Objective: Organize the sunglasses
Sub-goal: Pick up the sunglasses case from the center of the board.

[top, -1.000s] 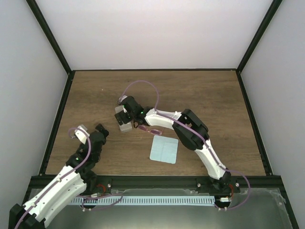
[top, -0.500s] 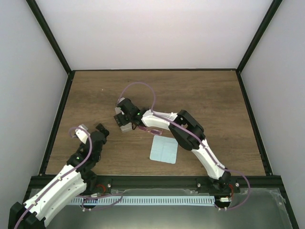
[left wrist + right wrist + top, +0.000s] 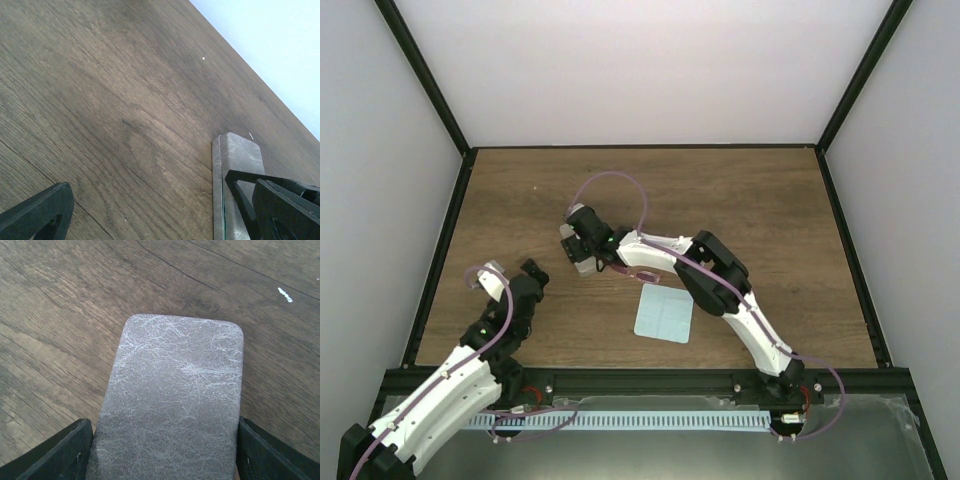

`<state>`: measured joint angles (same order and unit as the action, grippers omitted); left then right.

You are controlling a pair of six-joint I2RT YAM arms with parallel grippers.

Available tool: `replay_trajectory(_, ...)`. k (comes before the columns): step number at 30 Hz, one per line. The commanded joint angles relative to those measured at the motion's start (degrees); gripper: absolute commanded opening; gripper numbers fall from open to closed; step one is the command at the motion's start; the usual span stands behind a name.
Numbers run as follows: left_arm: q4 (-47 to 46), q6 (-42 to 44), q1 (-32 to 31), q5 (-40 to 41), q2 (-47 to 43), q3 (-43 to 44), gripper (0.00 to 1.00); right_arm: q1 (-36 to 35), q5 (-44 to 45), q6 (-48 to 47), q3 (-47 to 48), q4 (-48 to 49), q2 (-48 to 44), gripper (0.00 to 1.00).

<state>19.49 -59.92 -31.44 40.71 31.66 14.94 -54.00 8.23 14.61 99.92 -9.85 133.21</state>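
The sunglasses (image 3: 642, 273) show as a thin pink shape on the table, just in front of my right forearm; neither wrist view shows them. The grey case (image 3: 582, 265) lies closed left of centre. My right gripper (image 3: 578, 246) is over it. In the right wrist view the case (image 3: 175, 390) fills the gap between the fingers (image 3: 65, 455), which press on its two long sides. My left gripper (image 3: 532, 272) is open and empty, left of the case. In the left wrist view its gripper (image 3: 150, 215) is wide open, and the case (image 3: 235, 160) lies behind the right finger (image 3: 280, 205).
A light blue square cloth (image 3: 664, 313) lies flat in front of the sunglasses, right of centre. Black frame rails (image 3: 440, 250) border the wooden table on all sides, with white walls behind.
My right gripper has closed on the grey case. My left arm has not moved.
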Motion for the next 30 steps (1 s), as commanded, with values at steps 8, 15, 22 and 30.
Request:
replay_trajectory(8, -0.77, 0.68, 0.24, 0.21, -0.63, -0.17, 1.0, 1.81, -3.91, 2.75, -7.85, 4.05, -7.5, 0.61)
replay_trajectory(15, -4.23, 2.58, 0.24, -1.98, -0.13, -1.17, 1.0, 6.08, -12.03, 5.74, -19.89, 13.33, -15.68, 0.63)
replay_trajectory(22, -13.2, 8.11, 0.23, -8.95, 0.81, -2.49, 1.0, 12.57, -23.94, 8.68, -34.53, 25.9, -26.91, 0.63)
replay_trajectory(30, -25.93, 11.68, 0.24, -18.31, -0.83, -5.81, 1.0, 19.34, -36.18, 12.76, -43.28, 34.76, -33.37, 0.62)
